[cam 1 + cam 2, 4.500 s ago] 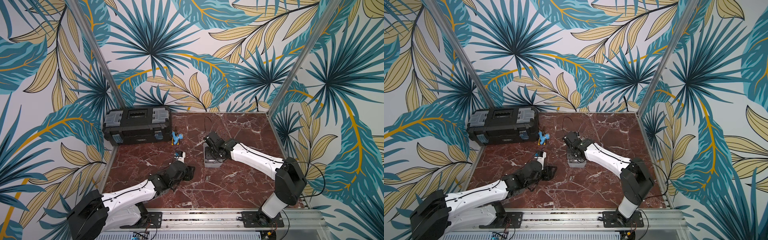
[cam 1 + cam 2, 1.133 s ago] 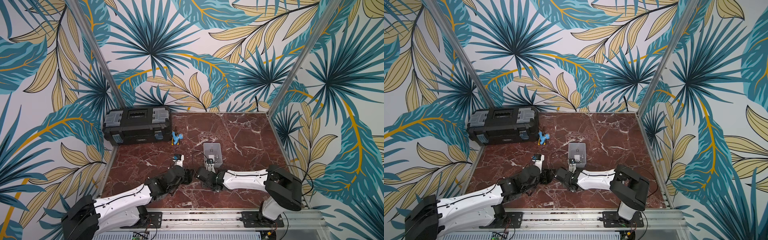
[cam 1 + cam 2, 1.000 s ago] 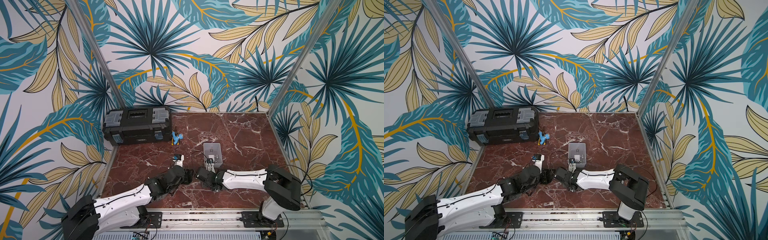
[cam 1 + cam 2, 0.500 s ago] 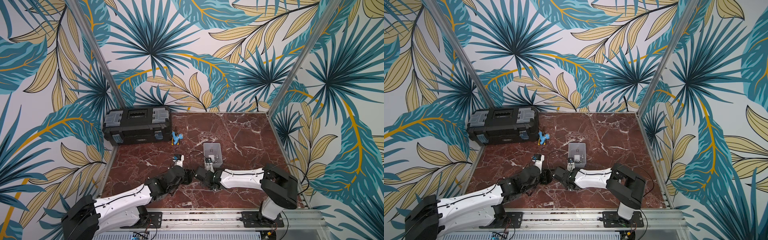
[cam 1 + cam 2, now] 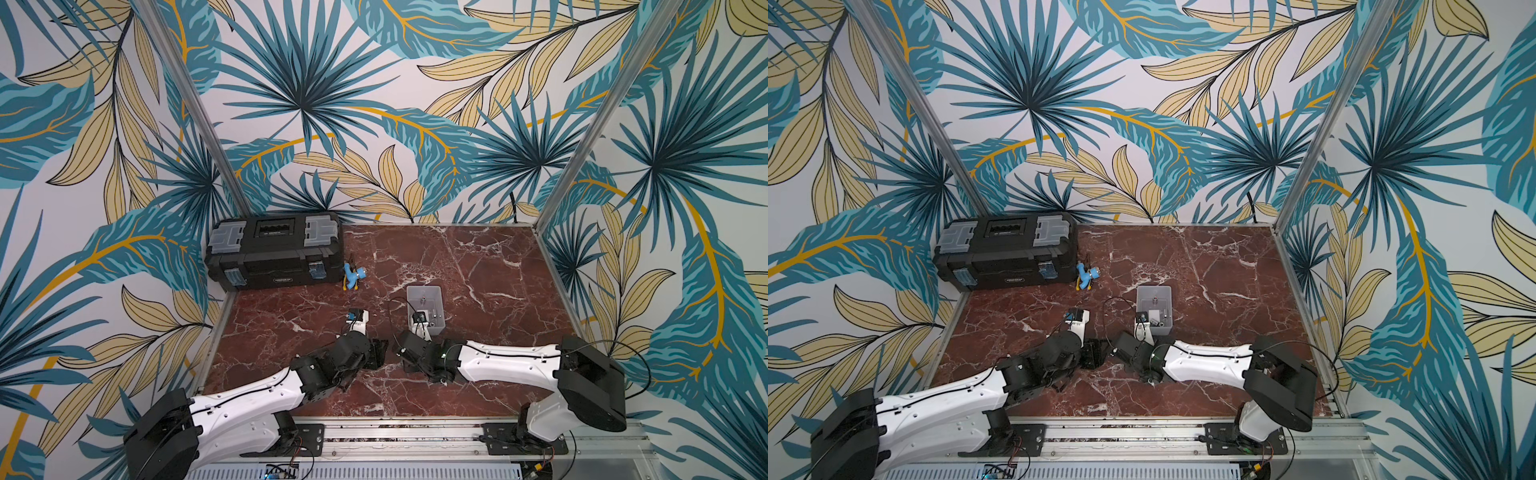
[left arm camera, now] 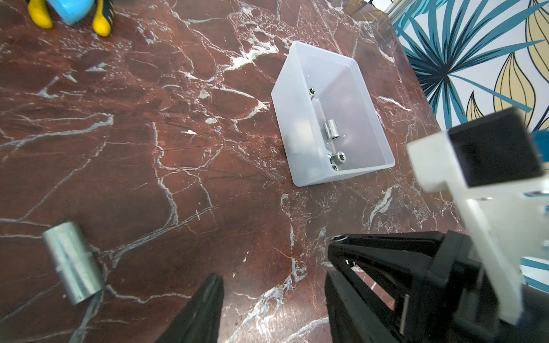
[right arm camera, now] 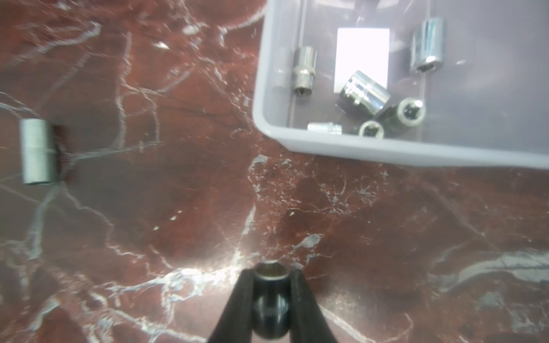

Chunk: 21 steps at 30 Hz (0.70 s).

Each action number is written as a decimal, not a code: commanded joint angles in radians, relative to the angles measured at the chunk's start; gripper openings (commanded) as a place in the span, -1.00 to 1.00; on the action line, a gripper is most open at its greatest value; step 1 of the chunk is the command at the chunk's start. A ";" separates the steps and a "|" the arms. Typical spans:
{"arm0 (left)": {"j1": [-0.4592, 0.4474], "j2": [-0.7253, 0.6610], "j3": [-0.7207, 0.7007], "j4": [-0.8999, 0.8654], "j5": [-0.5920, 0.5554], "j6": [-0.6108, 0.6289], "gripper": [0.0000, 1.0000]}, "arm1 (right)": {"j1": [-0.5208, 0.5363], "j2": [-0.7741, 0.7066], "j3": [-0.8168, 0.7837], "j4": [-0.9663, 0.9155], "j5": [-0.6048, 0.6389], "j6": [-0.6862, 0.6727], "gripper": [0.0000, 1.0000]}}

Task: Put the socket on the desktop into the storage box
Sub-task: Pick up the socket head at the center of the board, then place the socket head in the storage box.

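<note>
Containers. A black toolbox [image 5: 274, 253], lid shut, stood far left of the storage box [image 6: 289, 127] and behind it, against the back wall. It had grey compartments on the lid; their contents were not visible. The storage box sat lidless, translucent pale grey. Inside were a white label [image 7: 362, 56] on the floor and a handful of chrome sockets [image 7: 365, 92], some on their sides, two showing open ends.

Surface and room. The desktop [image 5: 478, 266] was red-brown marble pattern with white veins, with an aluminium rail [image 5: 415, 432] along the front. Teal-and-tan leaf-print walls [image 5: 311, 104] closed in three sides. A small blue-and-yellow toy [image 5: 353, 275] stood left of the storage box and behind it, just beside the toolbox.

Task item. A loose socket [image 6: 72, 262] lay on its side on the desktop, left of the storage box and nearer the front. It was a matt silver cylinder with a faint step round the middle. The left gripper [image 6: 271, 279] was low, front-left of the storage box, jaws parted with nothing between them. The right gripper [image 7: 271, 274], just in front of the storage box, was clenched on the held socket [image 7: 271, 300], which was dark in shadow with a bright rim and its hollow end visible. Whether it touched the desktop could not be told.
</note>
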 commanded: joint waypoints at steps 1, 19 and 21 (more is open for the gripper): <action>0.005 0.010 0.008 0.016 0.007 0.000 0.19 | 0.006 -0.050 -0.035 0.045 -0.022 -0.038 -1.00; 0.008 0.014 0.006 0.007 0.003 0.000 0.19 | -0.008 -0.201 0.059 -0.068 0.031 -0.112 -1.00; 0.008 0.013 0.006 0.003 -0.002 -0.002 0.19 | -0.027 -0.196 0.082 -0.097 0.029 -0.110 -1.00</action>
